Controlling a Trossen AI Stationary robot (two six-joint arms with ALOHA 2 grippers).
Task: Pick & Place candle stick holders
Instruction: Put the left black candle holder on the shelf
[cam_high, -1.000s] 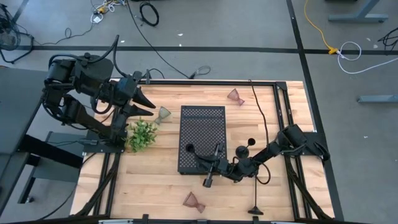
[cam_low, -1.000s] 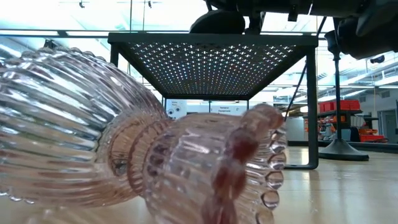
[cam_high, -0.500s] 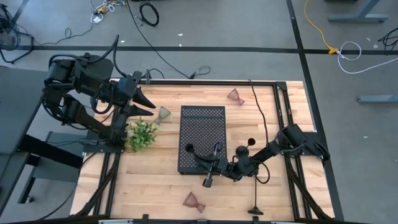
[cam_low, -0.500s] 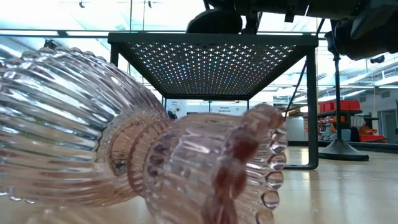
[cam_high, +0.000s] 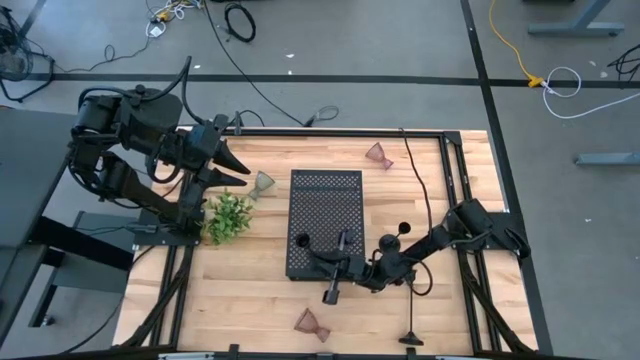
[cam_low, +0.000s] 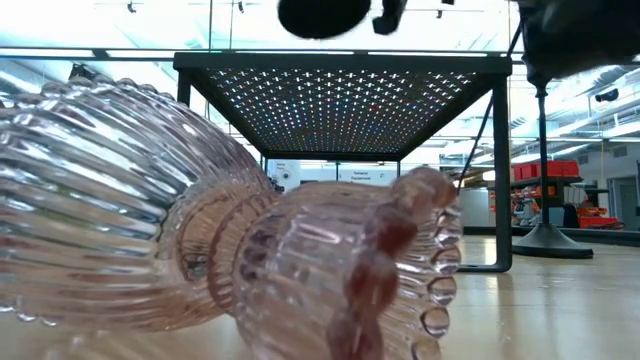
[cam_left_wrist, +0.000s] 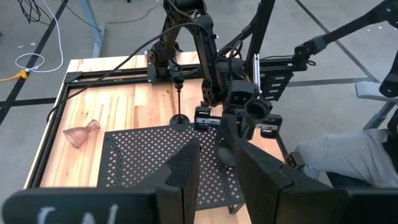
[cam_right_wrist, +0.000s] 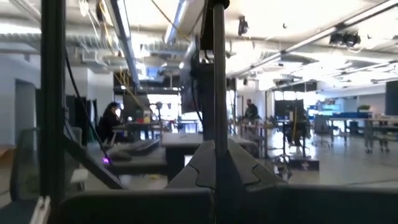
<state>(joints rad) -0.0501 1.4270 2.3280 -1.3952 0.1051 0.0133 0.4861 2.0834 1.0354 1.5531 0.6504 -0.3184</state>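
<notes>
The right claw (cam_high: 337, 262), clenched on a black candlestick (cam_high: 333, 268) over the tray (cam_high: 325, 205), could tip it against the tray edge, I judge, if lowered tilted.

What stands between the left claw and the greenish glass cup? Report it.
Nothing visible. The open left claw hangs beside the greenish glass cup, bare table between them; the plant sprig lies off to the side.

Wooden table (cam_high: 250, 285), black perforated tray (cam_high: 325, 205), leafy sprig (cam_high: 229, 216), three glass cups (cam_high: 311, 323), stick holder (cam_high: 411, 338)
</notes>
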